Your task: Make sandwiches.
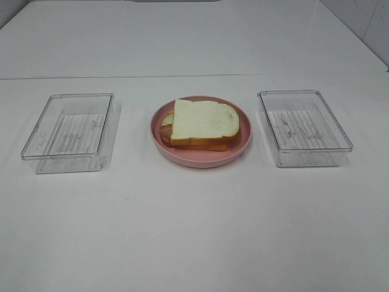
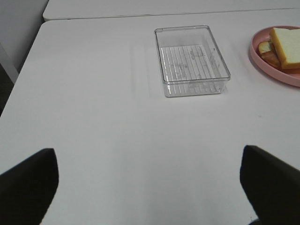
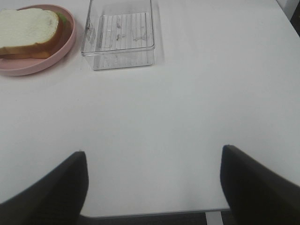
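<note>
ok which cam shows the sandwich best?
Exterior high: the whole sandwich sits centred on the pink plate. Right wrist shows most of it, cut at the frame edge; left wrist catches only one end.

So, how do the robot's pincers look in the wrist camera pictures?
Only the fingertips show. The left pincer has two dark, nearly black fingers with blunt, angular ends. The right pincer looks the same: two dark, matte fingers. No cables or markings are visible.

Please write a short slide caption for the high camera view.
Sandwich stacked on a pink plate, between two clear trays, left and right.
</note>
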Controlling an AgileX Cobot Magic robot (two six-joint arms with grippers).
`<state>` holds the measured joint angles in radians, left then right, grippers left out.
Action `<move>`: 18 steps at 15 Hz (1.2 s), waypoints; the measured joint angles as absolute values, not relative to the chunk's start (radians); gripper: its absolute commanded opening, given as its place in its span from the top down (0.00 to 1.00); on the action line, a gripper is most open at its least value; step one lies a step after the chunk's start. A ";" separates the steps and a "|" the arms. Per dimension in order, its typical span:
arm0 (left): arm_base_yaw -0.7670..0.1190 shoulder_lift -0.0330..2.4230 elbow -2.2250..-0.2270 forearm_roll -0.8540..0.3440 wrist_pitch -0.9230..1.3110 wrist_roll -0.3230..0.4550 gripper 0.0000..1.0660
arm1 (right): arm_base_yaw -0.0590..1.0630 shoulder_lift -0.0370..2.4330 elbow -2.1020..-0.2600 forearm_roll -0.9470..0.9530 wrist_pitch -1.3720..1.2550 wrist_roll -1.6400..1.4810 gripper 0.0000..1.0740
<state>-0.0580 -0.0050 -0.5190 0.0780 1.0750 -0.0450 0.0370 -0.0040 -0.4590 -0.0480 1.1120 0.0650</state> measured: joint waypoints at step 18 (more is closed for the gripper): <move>-0.058 -0.005 -0.519 0.078 1.075 -0.045 0.08 | 0.037 -0.004 -0.456 0.019 1.112 -0.041 0.10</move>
<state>-0.0580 -0.0050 -0.5190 0.0780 1.0750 -0.0450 0.0370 -0.0040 -0.4560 0.0190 1.1120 -0.0410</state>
